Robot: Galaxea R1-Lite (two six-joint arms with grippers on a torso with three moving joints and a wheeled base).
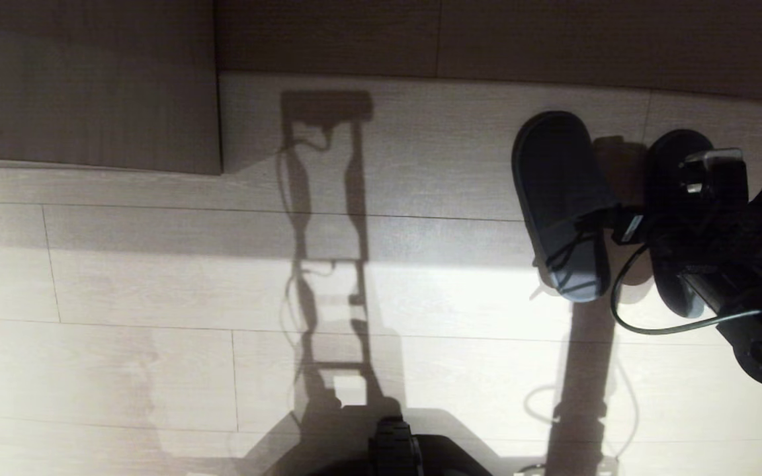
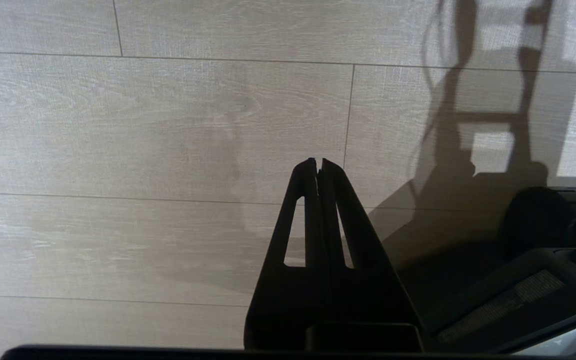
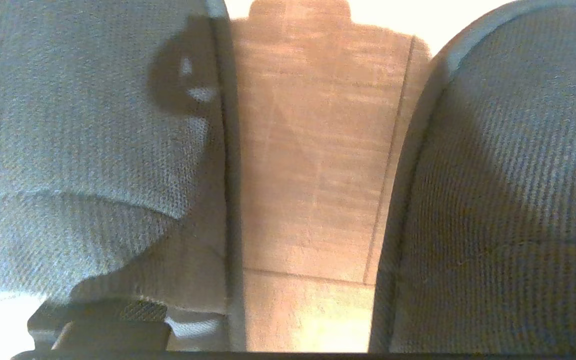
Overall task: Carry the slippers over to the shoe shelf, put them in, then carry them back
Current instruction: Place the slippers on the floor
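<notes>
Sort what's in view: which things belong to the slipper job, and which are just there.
Job:
- slippers, side by side on the floor, a gap between them
- right gripper, low over the slippers
- left gripper, shut, parked above bare floor

Just there:
- floor
- wood panel
- cable on the right arm

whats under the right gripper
The right gripper hangs over the slippers, which lie side by side on the wooden floor with a strip of floor between them. The arm covers much of the right-hand slipper.
</notes>
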